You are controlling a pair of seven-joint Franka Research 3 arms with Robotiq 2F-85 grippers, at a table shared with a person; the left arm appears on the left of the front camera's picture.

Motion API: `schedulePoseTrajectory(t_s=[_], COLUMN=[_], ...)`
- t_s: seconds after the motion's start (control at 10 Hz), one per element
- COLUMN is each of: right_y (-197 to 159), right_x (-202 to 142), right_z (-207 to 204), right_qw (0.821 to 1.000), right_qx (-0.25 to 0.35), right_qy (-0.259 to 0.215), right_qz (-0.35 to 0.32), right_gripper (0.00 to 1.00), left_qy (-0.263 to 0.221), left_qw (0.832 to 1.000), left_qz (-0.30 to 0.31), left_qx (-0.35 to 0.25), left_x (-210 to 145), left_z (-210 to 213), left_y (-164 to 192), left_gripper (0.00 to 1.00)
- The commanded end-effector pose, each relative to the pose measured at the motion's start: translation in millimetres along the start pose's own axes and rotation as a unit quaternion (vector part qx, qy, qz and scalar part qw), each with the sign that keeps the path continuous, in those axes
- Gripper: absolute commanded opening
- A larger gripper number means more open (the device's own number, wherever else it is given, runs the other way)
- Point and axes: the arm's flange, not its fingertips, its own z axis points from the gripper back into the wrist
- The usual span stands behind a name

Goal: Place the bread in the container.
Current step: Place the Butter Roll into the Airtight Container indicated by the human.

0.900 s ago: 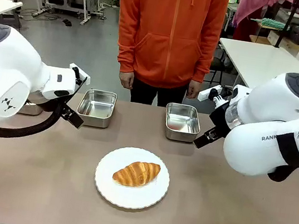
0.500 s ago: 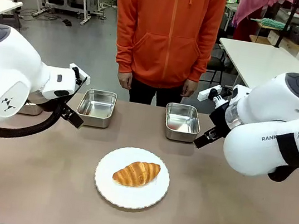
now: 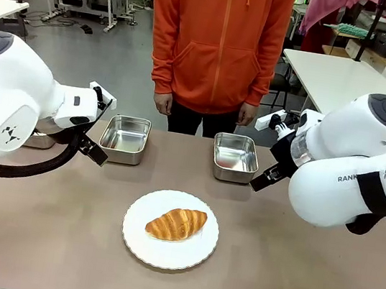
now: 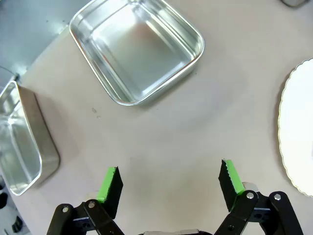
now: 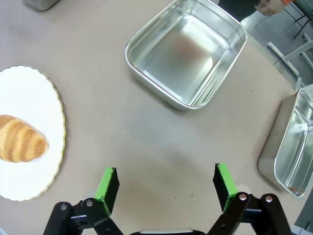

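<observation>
The bread, a golden-brown croissant (image 3: 176,223) (image 5: 19,139), lies on a white scalloped plate (image 3: 162,255) (image 5: 27,90) at the table's middle front. Two shiny steel pans stand behind it, one at the left (image 3: 125,139) (image 4: 137,49) and one at the right (image 3: 235,157) (image 5: 186,58). Both are empty, and I cannot tell which is the container meant. My left gripper (image 4: 169,180) hovers open over bare table near the left pan. My right gripper (image 5: 166,181) hovers open over bare table between the plate and the right pan. Neither holds anything.
Another steel pan (image 4: 19,142) sits at the far left, and a further one (image 5: 293,142) at the far right. A person in an orange hoodie (image 3: 219,39) stands at the far edge with hands (image 3: 163,102) hanging down. The plate's rim (image 4: 296,132) lies beside my left gripper.
The person has swayed slightly. Both arms and the things on the table have stayed still.
</observation>
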Motion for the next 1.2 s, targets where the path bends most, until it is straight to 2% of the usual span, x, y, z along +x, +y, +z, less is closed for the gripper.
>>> schedulePoseTrajectory(t_s=[0.0, 0.2, 0.4, 0.5, 0.7, 0.9, 1.1], right_y=[0.0, -38.1, -87.3, -113.3, -171.9, -216.6, -244.5], right_x=[0.0, 17.0, 15.2, 4.2, -31.0, -64.8, -80.2], right_z=[0.0, 48.9, 98.2, 119.1, 151.3, 167.3, 164.2], right_qw=[1.0, 0.999, 0.996, 0.994, 0.987, 0.982, 0.975], right_qx=[0.0, 0.011, 0.02, 0.047, 0.099, 0.132, 0.165], right_qy=[0.0, -0.035, -0.066, -0.081, -0.122, -0.137, -0.146], right_qz=[0.0, -0.022, -0.053, -0.051, -0.035, -0.01, 0.006], right_gripper=[1.0, 1.0, 1.0, 1.0, 1.0, 1.0, 1.0], left_qy=[0.0, -0.023, -0.019, -0.02, -0.037, -0.08, -0.129], left_qw=[1.0, 0.999, 0.997, 0.993, 0.982, 0.957, 0.945], left_qz=[0.0, 0.012, 0.028, 0.016, -0.027, -0.1, -0.142], left_qx=[0.0, -0.019, -0.074, -0.112, -0.182, -0.259, -0.264], left_x=[0.0, 20.3, 32.7, 29.6, 5.4, -30.4, -59.9], left_z=[0.0, 41.8, 88.5, 106.5, 133.9, 144.6, 149.3], left_y=[0.0, 31.2, 94.2, 126.2, 197.2, 255.6, 285.9], left_gripper=[1.0, 1.0, 1.0, 1.0, 1.0, 1.0, 1.0])
